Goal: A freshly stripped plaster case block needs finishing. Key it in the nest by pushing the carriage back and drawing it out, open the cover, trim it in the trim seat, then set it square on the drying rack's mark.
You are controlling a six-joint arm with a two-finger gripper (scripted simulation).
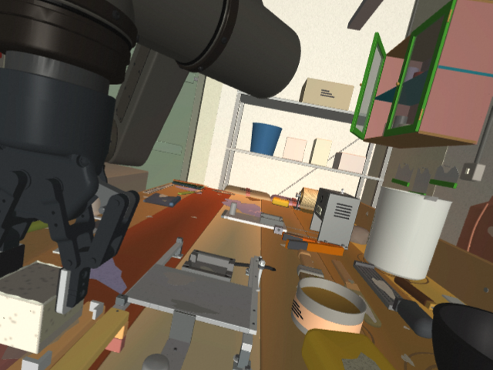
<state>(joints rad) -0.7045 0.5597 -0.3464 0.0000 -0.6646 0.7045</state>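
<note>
The plaster case block (28, 304), a pale speckled cuboid with a grey top, is at the near left of the bench, low over a wooden fixture with a small pink block (115, 342). To its right a grey flat cover plate (195, 296) lies on hinged brackets, with a grey carriage fixture (211, 263) and a black-tipped lever behind it. A long grey rail fixture (255, 219) lies further back. My gripper (44, 288) reaches down from the upper left and is closed around the block, holding it.
A white cylindrical bucket (406, 233) stands at the right, with a grey vented box (334, 217) behind it and an open tin (328, 304) in front. A green-framed pink wall cabinet (422, 75) hangs open above. A metal shelf unit (302, 143) stands at the back wall.
</note>
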